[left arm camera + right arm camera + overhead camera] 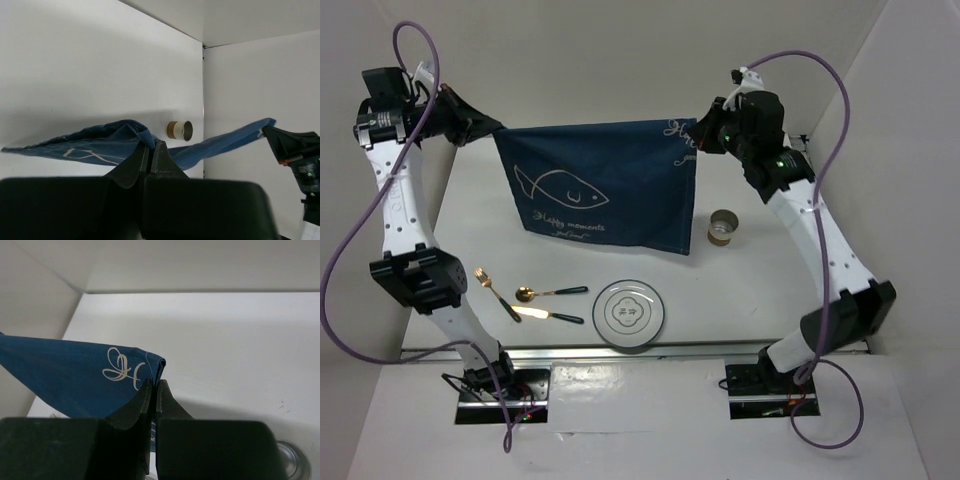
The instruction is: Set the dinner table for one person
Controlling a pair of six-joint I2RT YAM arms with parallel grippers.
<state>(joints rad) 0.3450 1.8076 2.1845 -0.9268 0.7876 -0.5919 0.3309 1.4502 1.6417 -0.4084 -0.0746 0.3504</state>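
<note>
You have the navy cloth mat [600, 190] held up between both arms, stretched over the far half of the dinner table [770, 290]. The left gripper [498, 130] has its two fingers closed tight on the mat's upper left corner. In the left wrist view the jaws of this gripper [151, 145] meet with the blue cloth [100, 142] pinched between them, and no gap is visible.

The right gripper [698, 135] is closed in the same way on the upper right corner. Its own camera shows the fingers [154, 382] pressed together on the hem, just beside the white cursive lettering on the cloth [65, 370].

The mat hangs from these two corners with the fish drawing facing the top camera (I cannot tell whether its lower edge touches the tabletop).

The dinner table fills the whole working area under both arms, and its metal rail runs along the near edge. A small round cup [723, 228] stands on it just right of the mat's lower right corner. Near the front edge lies a round plate [631, 314]. To the left of the plate are a fork [496, 293], a spoon [550, 292] and a knife [550, 315], close together but not touching the plate.
</note>
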